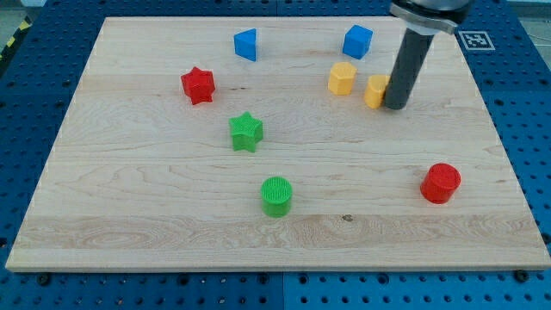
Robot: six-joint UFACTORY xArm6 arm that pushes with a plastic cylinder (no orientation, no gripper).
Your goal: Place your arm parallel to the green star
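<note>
The green star (246,132) lies a little left of the board's middle. My tip (397,107) rests on the board at the view's upper right, far to the right of the star and slightly higher in the view. The rod rises from it toward the view's top edge. The tip touches or nearly touches the right side of a yellow block (376,90), whose shape is partly hidden by the rod.
A wooden board (155,215) on a blue pegboard table. A red star (198,84), a blue block (246,44), a blue cube (357,40), a yellow hexagonal block (342,77), a green cylinder (277,195) and a red cylinder (441,182) lie on it.
</note>
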